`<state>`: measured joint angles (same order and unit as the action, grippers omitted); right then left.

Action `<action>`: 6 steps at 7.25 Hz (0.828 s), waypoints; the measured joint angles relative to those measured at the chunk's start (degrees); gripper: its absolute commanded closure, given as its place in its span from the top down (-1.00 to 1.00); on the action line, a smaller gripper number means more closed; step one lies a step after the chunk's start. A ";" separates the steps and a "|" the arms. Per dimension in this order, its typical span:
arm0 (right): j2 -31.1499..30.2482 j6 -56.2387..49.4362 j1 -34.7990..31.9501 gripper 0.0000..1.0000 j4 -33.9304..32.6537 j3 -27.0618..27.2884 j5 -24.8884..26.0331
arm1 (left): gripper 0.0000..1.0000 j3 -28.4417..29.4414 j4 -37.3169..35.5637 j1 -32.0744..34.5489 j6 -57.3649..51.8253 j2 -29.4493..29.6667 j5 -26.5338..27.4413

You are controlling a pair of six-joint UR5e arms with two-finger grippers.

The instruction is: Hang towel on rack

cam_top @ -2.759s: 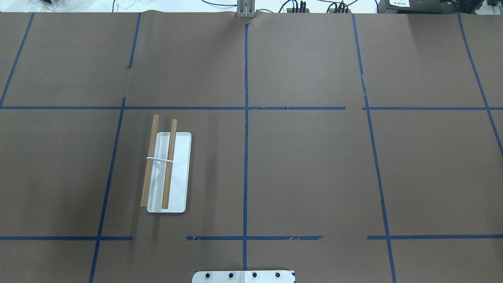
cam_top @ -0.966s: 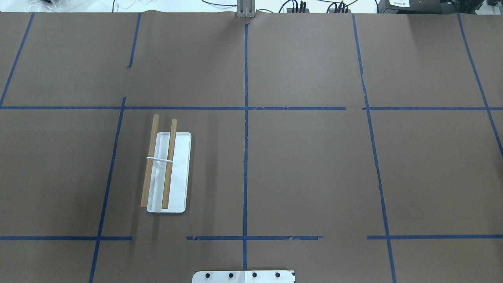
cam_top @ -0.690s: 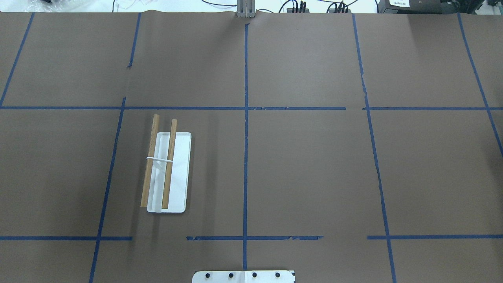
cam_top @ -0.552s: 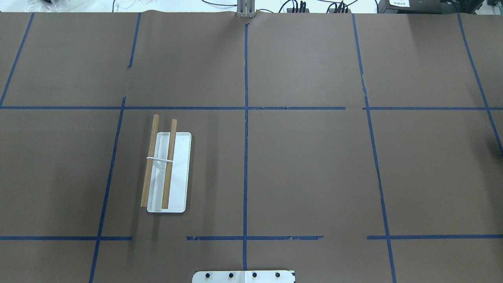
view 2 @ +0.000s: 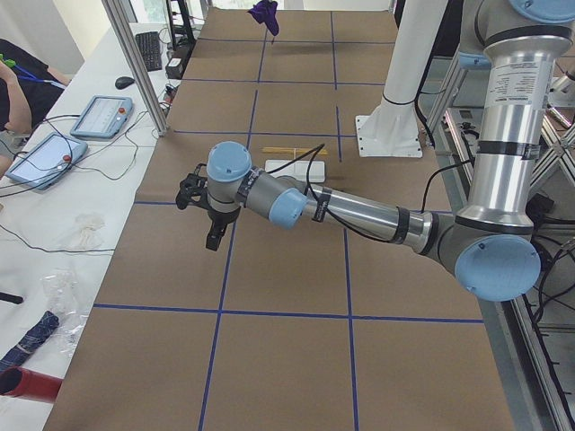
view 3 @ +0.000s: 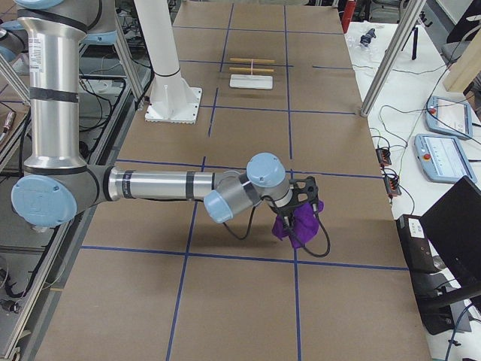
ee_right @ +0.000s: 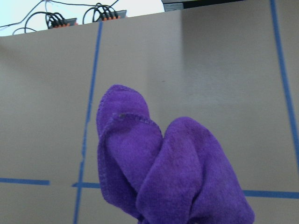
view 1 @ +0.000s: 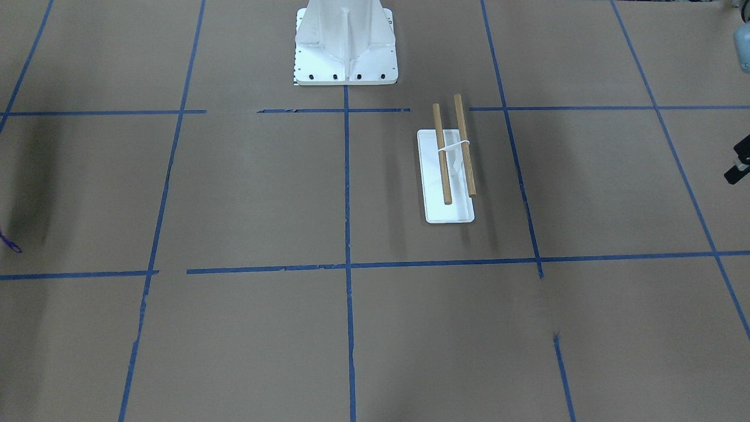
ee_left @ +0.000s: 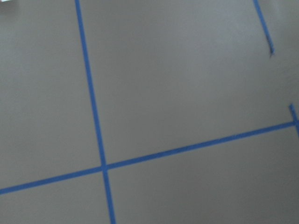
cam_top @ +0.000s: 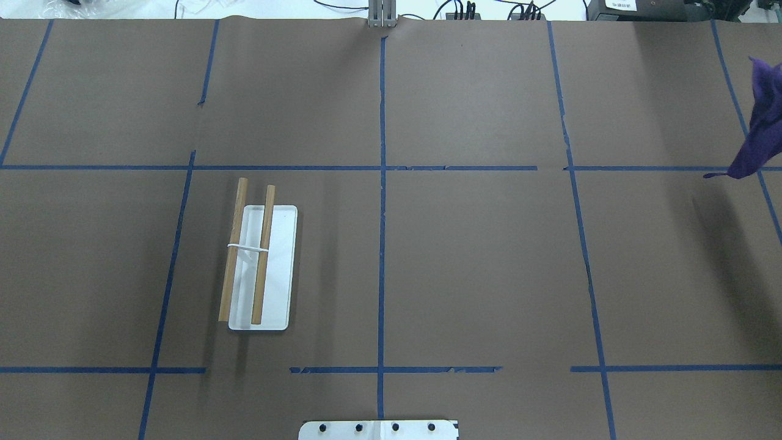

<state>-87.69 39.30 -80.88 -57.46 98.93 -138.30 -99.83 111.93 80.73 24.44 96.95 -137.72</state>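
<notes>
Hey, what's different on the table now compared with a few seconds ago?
A purple towel has come into the overhead view at its right edge; none of the earlier pictures showed it. The rack has stayed where it was, its two rods still bare.

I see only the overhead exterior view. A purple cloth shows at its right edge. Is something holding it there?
Observer: Yes. The exterior right view shows the towel hanging from the right gripper, lifted off the table.
Operator: Where is the left gripper? It is not in my view.
Observer: In the exterior left view the left gripper hovers over bare table, apart from the rack. I see nothing in it.
</notes>
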 measured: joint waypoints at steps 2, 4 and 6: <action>7.83 15.14 7.39 -1.00 0.06 3.70 0.34 | 1.00 -0.01 8.96 -3.87 15.49 3.94 0.00; 13.12 23.25 16.35 -1.00 -0.01 7.49 5.25 | 1.00 0.27 15.37 -10.55 36.02 9.59 0.10; 15.47 24.53 28.34 -1.00 -0.19 11.17 16.35 | 1.00 0.44 19.58 -18.04 52.10 15.79 3.68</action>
<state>-72.22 63.83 -52.54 -57.65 110.11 -121.95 -99.39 131.51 62.69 76.53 112.74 -134.04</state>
